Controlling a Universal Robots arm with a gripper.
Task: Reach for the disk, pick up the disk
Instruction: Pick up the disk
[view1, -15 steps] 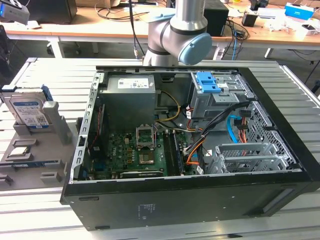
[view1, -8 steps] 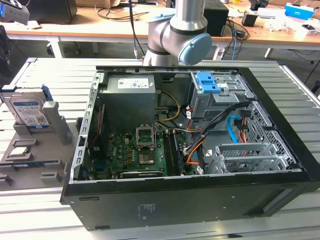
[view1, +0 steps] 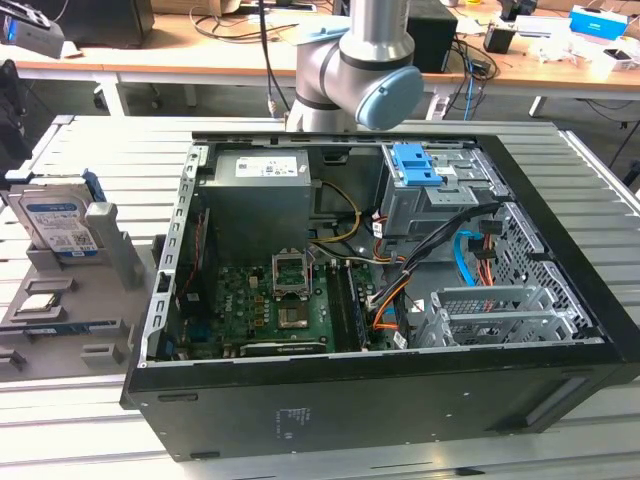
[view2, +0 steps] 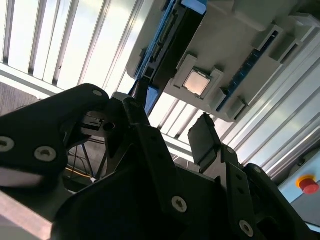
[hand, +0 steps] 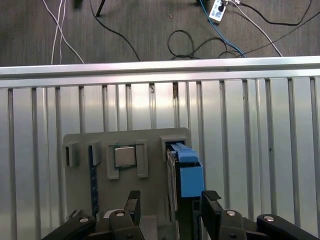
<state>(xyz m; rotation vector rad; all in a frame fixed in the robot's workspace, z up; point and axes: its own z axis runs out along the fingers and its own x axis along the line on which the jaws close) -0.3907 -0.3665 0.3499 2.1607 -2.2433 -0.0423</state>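
Two fingers (hand: 210, 200) of my gripper (hand: 171, 201) stand apart (nothing held), the upright silver-black, blue-railed metal disk (hand: 186, 176) just ahead of their gap.

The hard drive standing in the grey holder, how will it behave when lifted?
The silver-black metal hard drive looks rigid and probably heavy for its size. Standing on edge in the grey plastic holder, it may tip if nudged sideways. Its smooth blue rails may slip.

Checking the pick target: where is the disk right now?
At the exterior view's left, the disk stands upright in the grey holder, beside the computer case.
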